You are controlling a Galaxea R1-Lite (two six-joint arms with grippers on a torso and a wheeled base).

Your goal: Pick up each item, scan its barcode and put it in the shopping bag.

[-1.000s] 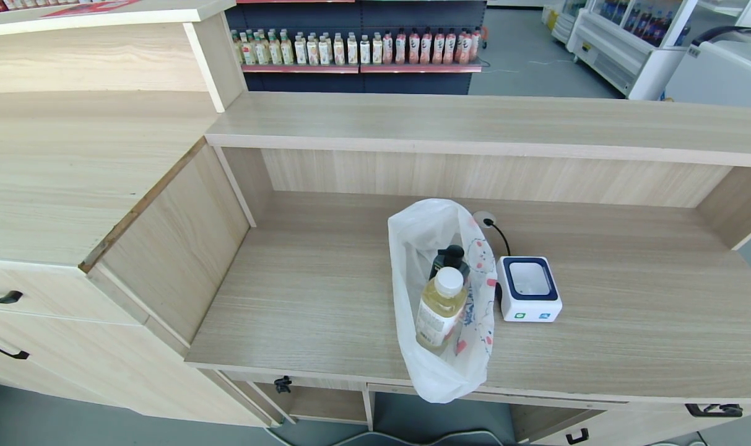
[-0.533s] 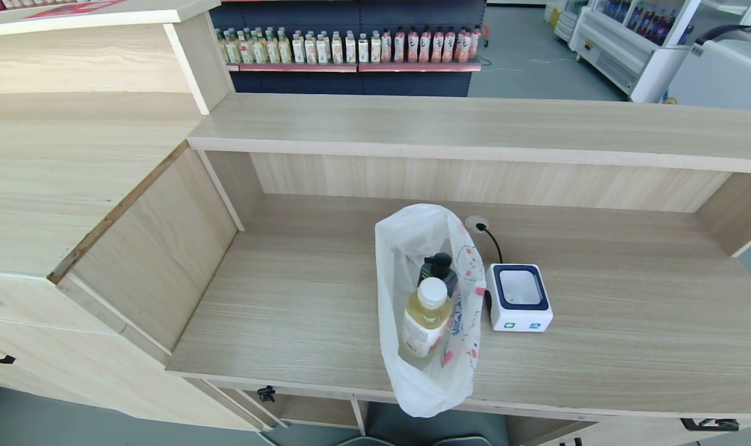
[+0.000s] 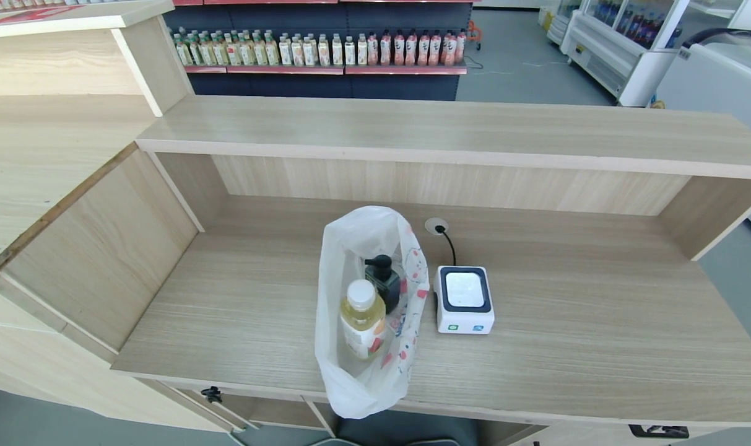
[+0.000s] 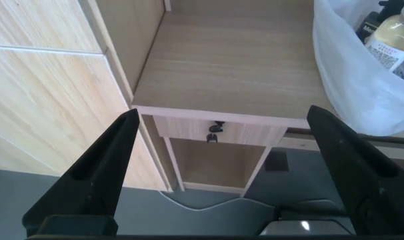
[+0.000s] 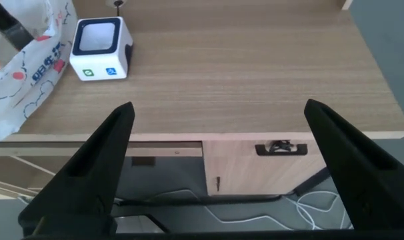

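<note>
The head camera has shifted right with the robot, but nothing on the counter has moved. The left gripper is spread wide. The bag holds a yellow drink bottle with a white label and a dark pump bottle. The bag's blue writing is too small to read. Just beside it sits the scanner, with green and blue squares. The right gripper is spread wide too.

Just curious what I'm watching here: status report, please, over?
Left gripper and right gripper open, empty, short of the counter. Shopping bag holds yellow drink bottle and dark pump bottle. Barcode scanner beside the bag, nothing blocking it.
</note>
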